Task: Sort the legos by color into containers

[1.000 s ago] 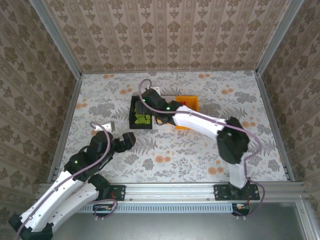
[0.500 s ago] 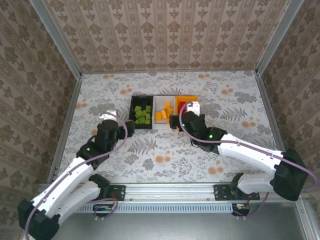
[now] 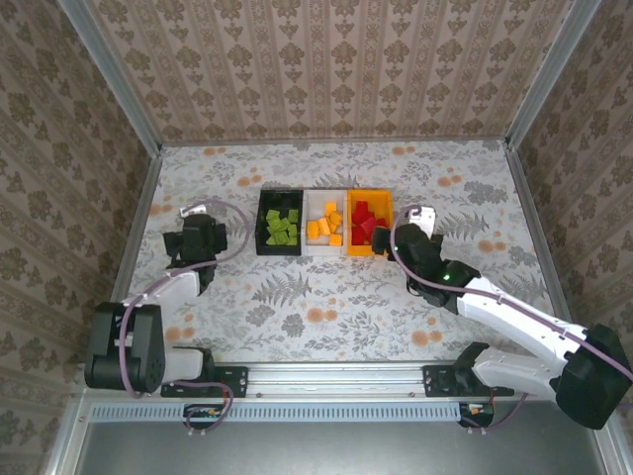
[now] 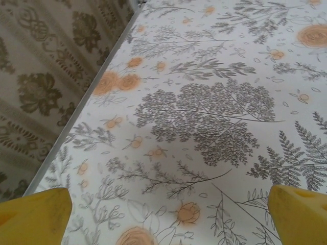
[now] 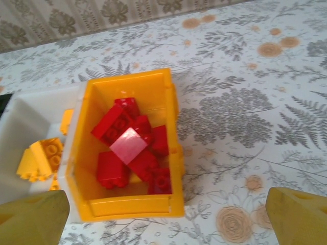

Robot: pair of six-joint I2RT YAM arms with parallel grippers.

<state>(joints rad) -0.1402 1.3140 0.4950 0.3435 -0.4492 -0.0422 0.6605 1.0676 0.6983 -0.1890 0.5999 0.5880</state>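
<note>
Three small bins stand touching in a row near the middle of a floral-patterned table (image 3: 326, 297). The black bin (image 3: 261, 224) on the left holds lime green legos (image 3: 281, 227). The white bin (image 3: 315, 248) in the middle holds orange legos (image 3: 326, 226). The orange bin (image 5: 171, 102) on the right holds red legos (image 5: 127, 148), one of them with a bright glare on its top face. The right gripper (image 5: 163, 217) hovers just beside the orange bin's near right corner, tilted down toward it, with its yellow fingertips (image 5: 30, 219) spread wide apart and nothing between them. The left gripper (image 4: 168, 212) sits well apart from the bins, close to the table's left edge, its arm folded back on itself. Its fingertips are spread wide too, over bare tablecloth. A metal rail (image 4: 87, 102) runs just beside it, at the foot of a wallpapered wall (image 4: 30, 76).
</note>
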